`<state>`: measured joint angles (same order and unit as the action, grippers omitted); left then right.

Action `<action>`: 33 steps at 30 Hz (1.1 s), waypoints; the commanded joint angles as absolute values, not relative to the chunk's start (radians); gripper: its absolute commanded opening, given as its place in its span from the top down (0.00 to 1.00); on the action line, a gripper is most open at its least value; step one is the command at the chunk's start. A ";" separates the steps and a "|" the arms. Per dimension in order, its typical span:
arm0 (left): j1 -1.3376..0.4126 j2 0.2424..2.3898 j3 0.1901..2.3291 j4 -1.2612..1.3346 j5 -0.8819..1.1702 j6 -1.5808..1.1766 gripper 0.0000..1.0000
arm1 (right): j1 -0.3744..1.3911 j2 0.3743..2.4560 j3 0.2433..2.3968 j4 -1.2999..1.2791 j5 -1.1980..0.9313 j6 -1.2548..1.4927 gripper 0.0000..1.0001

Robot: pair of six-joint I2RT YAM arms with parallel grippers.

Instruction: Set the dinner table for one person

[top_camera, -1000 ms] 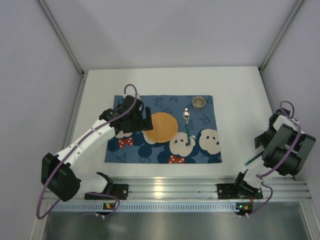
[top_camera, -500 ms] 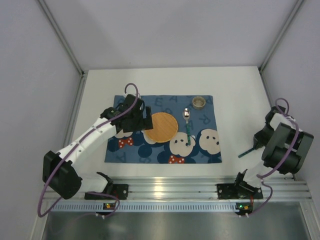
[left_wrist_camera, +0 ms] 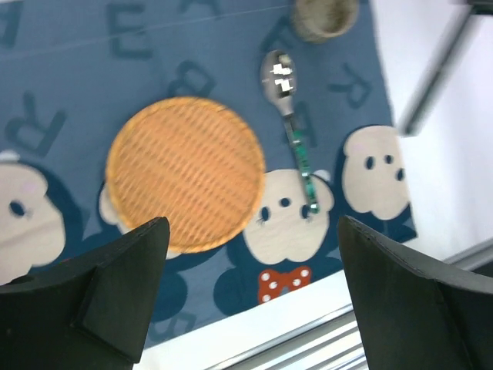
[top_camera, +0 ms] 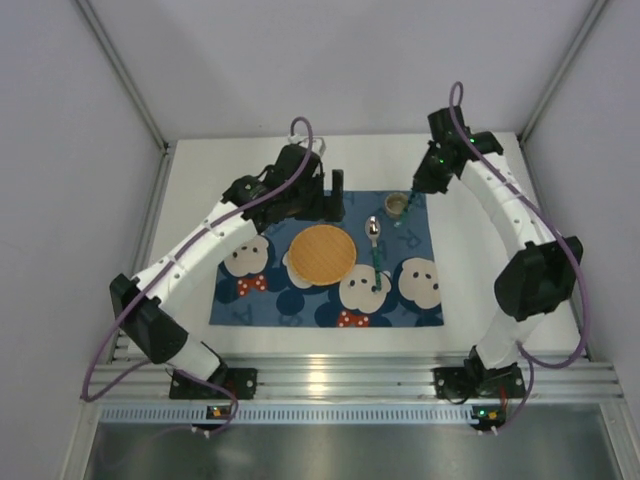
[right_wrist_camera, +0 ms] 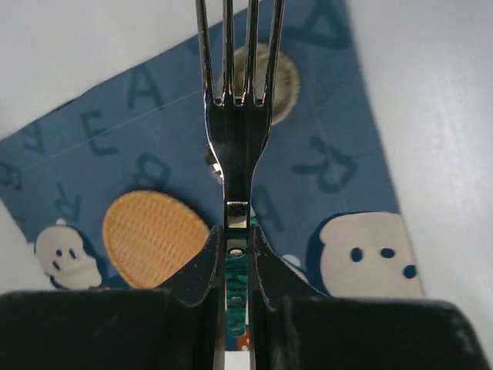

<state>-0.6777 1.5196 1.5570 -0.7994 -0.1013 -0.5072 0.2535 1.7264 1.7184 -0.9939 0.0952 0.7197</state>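
On the white dinner table (top_camera: 480,250) lies a blue bear-print placemat (top_camera: 300,300). On it are a round woven mat (top_camera: 321,254), a spoon with a green handle (top_camera: 375,245) and a small cup (top_camera: 398,204). My right gripper (top_camera: 420,188) hangs over the placemat's far right corner. In the right wrist view it (right_wrist_camera: 235,240) is shut on the green handle of a fork (right_wrist_camera: 237,116), tines pointing away over the cup (right_wrist_camera: 269,77). My left gripper (top_camera: 322,198) is over the placemat's far edge. Its jaws (left_wrist_camera: 250,308) are open and empty, above the woven mat (left_wrist_camera: 185,173) and spoon (left_wrist_camera: 293,131).
A ribbed aluminium rail (top_camera: 340,380) runs along the near edge where both arm bases are bolted. Grey walls and slanted posts (top_camera: 125,75) close in the table on three sides. Bare white tabletop (top_camera: 500,200) lies right of the placemat.
My right arm has swung from the table's right side to the placemat's far right corner, carrying the fork. My left gripper moved from beside the woven mat to the placemat's far edge.
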 commanded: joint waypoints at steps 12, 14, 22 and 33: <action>-0.966 1.716 1.758 -0.782 -0.233 -0.397 0.07 | 0.456 1.795 1.891 -1.167 -0.086 0.787 1.00; -0.979 1.727 1.750 -0.784 -0.248 -0.391 0.07 | 0.457 1.787 1.878 -1.166 -0.110 0.790 1.00; -1.038 1.796 1.767 -0.792 -0.360 -0.356 0.09 | 0.463 1.730 1.813 -1.152 -0.175 0.798 1.00; -1.133 1.999 1.969 -0.942 -0.586 -0.305 0.40 | 0.471 1.646 1.710 -1.155 -0.224 0.785 1.00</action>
<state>-1.1294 1.9610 1.8614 -0.9173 -0.4854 -0.3450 0.4400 1.7203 1.7279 -1.1324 -0.1699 0.7860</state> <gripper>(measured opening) 0.666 0.076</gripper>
